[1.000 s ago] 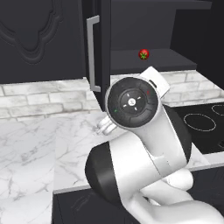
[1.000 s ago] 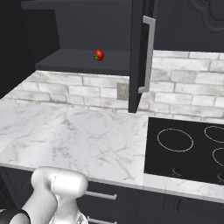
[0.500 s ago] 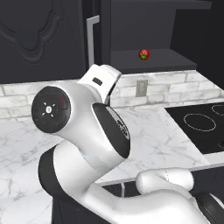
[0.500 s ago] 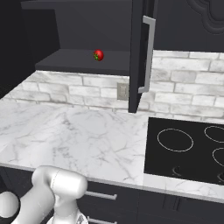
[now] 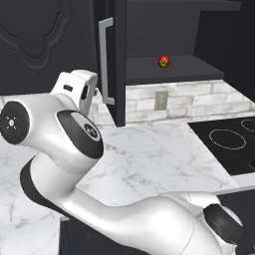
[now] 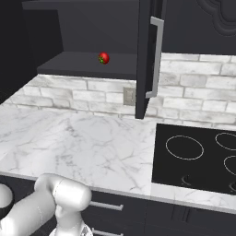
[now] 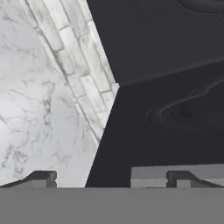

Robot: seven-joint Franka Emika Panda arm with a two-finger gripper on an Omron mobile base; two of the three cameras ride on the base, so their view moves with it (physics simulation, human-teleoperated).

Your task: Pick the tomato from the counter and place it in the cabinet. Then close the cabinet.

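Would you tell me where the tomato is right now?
The tomato sits on the dark shelf inside the open cabinet, above the counter, beside the open door.

Arm rises from lower right, folds back leftward, elbow low and bulky. Wrist is raised at upper left. Gripper (image 7: 111, 177) empty, jaws spread wide, both fingertips (image 7: 41, 177) apart.
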